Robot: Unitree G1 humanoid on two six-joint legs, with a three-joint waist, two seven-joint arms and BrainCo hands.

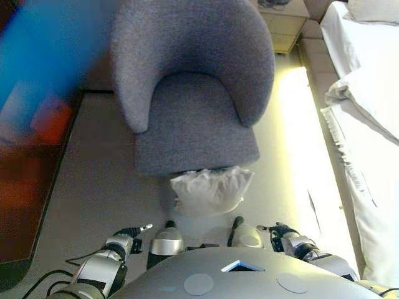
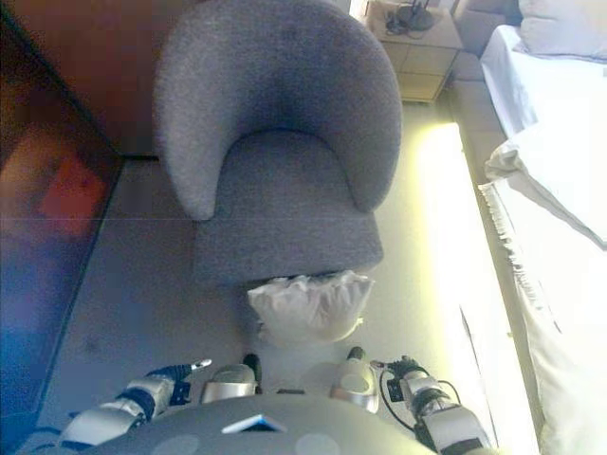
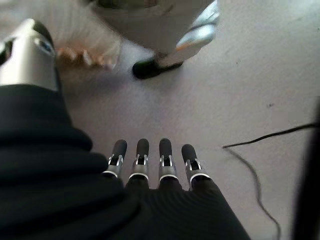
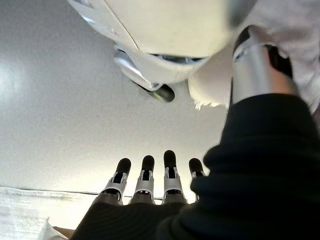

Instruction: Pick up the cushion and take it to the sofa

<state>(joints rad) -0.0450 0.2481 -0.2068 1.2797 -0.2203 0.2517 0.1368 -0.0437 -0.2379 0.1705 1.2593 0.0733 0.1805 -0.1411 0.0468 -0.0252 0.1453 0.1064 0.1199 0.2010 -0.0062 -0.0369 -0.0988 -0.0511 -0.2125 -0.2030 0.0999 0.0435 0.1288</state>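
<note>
A white cushion lies on the floor against the front of a grey tub armchair, just ahead of me. My left hand hangs low at the lower left, apart from the cushion, and its fingers are straight and hold nothing. My right hand hangs at the lower right, also apart from the cushion, and its fingers are straight and empty. The cushion's frilled edge shows in the left wrist view and the right wrist view.
A bed with white bedding runs along the right side. A light wooden nightstand stands behind the armchair at the right. A dark wooden cabinet lines the left side. Grey floor lies between it and the chair.
</note>
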